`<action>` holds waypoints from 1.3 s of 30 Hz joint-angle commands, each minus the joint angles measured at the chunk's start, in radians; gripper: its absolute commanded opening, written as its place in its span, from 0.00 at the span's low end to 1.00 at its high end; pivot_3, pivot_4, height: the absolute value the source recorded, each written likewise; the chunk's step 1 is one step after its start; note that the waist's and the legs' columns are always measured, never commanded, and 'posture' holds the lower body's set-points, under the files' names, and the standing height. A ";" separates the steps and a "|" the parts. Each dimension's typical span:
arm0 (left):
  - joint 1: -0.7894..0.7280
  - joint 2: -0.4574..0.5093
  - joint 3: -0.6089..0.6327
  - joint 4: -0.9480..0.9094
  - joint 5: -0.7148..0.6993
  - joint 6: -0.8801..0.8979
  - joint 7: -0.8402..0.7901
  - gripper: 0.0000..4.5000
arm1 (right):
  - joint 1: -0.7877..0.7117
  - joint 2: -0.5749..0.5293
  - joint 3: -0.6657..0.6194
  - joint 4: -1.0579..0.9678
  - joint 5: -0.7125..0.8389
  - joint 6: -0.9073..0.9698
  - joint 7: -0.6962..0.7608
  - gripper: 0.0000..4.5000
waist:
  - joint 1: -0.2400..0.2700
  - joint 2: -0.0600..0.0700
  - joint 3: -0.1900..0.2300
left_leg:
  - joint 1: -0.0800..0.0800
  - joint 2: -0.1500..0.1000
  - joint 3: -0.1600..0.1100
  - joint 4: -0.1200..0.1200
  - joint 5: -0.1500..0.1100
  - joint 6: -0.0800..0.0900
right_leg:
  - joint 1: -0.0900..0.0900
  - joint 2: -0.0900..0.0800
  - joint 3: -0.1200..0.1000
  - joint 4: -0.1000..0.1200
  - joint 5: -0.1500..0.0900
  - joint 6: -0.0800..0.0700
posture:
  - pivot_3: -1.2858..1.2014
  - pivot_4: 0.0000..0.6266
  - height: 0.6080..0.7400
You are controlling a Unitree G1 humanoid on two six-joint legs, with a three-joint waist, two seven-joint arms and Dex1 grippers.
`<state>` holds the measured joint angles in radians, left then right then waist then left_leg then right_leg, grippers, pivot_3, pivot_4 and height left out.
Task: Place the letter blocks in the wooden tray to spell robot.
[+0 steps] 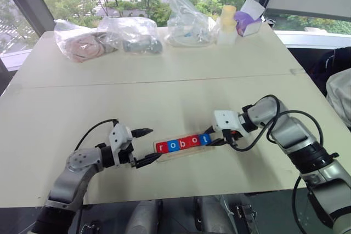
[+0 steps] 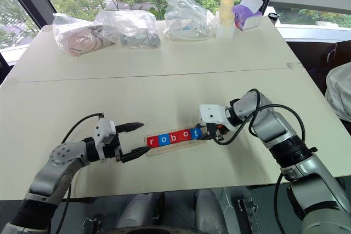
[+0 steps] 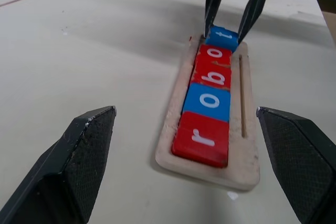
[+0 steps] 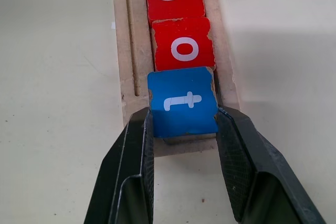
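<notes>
Right hand [image 4: 184, 129] pinches blue t block [image 4: 182, 102] at tray [image 3: 247, 161] end; left hand [image 3: 189, 166] gapes.

Letter blocks [image 3: 207, 98] from r: red, blue, red, red, blue; white lowercase letters. Wooden tray [image 3: 247, 129] pale. Table [image 1: 164, 89] cream.

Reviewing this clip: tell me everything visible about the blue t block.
The t block is a small flat square tile, blue on top with a white lowercase t, its edges slightly chipped. It lies at the end of the tray slot nearest the right gripper, butted against the red o block as the last letter of "robot". The gripper's two black fingers are shut on its opposite sides.
</notes>
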<state>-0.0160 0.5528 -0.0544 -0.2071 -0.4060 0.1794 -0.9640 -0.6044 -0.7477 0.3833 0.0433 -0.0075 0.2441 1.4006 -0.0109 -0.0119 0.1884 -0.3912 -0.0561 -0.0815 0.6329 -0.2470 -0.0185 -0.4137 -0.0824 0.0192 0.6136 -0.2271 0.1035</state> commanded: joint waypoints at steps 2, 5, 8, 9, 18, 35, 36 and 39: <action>-0.032 0.006 0.013 -0.096 -0.031 0.075 0.039 1.00 | -0.032 0.014 -0.006 -0.012 0.003 -0.007 -0.005 0.49 | 0.000 0.000 0.000 | 0.000 0.000 0.000 0.000 0.000 0.000 | 0.000 0.000 0.000 0.000 0.000 0.000 | 0.52 0.24 1.00; -0.049 0.008 0.014 -0.130 -0.041 0.121 0.057 1.00 | -0.038 0.021 -0.011 -0.013 0.000 -0.005 -0.013 0.80 | -0.001 0.000 0.000 | 0.000 0.000 0.000 0.000 0.000 0.000 | 0.000 0.000 0.000 0.000 0.001 0.001 | 0.52 0.24 1.00; -0.058 0.010 0.016 -0.152 -0.048 0.152 0.069 1.00 | -0.044 0.022 -0.022 -0.021 0.008 0.012 -0.013 0.98 | -0.001 0.000 0.000 | 0.000 0.000 0.000 0.000 0.000 0.000 | 0.000 0.000 0.000 0.000 0.001 0.001 | 0.52 0.24 1.00; -0.062 0.009 0.016 -0.157 -0.050 0.161 0.071 1.00 | -0.047 0.019 -0.026 -0.023 0.011 0.018 -0.011 0.98 | -0.001 0.000 0.000 | 0.000 0.000 0.000 0.000 0.000 0.000 | 0.000 0.000 0.000 0.000 0.001 0.001 | 0.52 0.24 1.00; -0.075 0.012 0.017 -0.161 -0.057 0.184 0.075 1.00 | -0.045 0.006 -0.069 0.002 0.022 0.029 -0.042 0.98 | 0.000 0.000 0.000 | 0.000 0.000 0.000 0.000 0.000 0.000 | 0.000 0.000 0.000 0.000 0.000 0.001 | 0.52 0.24 1.00; -0.074 0.030 0.033 -0.155 -0.068 0.192 0.066 1.00 | -0.031 -0.003 -0.112 -0.089 0.100 0.138 -0.038 0.98 | 0.001 0.000 0.000 | 0.000 0.000 0.000 0.000 0.000 0.000 | 0.000 0.000 0.000 0.000 0.000 0.001 | 0.52 0.24 1.00; -0.067 0.035 0.038 -0.157 -0.070 0.193 0.065 1.00 | -0.020 -0.022 -0.127 -0.122 0.121 0.167 -0.031 0.98 | 0.001 0.000 0.000 | 0.000 0.000 0.000 0.000 0.000 0.000 | 0.000 0.000 0.000 0.000 0.000 0.001 | 0.52 0.24 1.00; -0.040 0.059 0.049 -0.166 -0.076 0.197 0.057 1.00 | 0.020 -0.074 -0.169 -0.210 0.176 0.244 -0.025 0.98 | 0.002 0.000 0.000 | 0.000 0.000 0.000 0.000 0.000 0.000 | 0.000 0.000 0.000 0.000 0.000 0.000 | 0.52 0.24 1.00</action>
<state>-0.0645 0.6000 -0.0319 -0.3361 -0.4657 0.3752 -0.8978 -0.5944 -0.8051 0.2544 -0.1088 0.1288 0.4530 1.3697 -0.0088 -0.0120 0.1885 -0.3915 -0.0562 -0.0817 0.6328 -0.2469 -0.0186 -0.4137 -0.0826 0.0191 0.6135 -0.2273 0.1034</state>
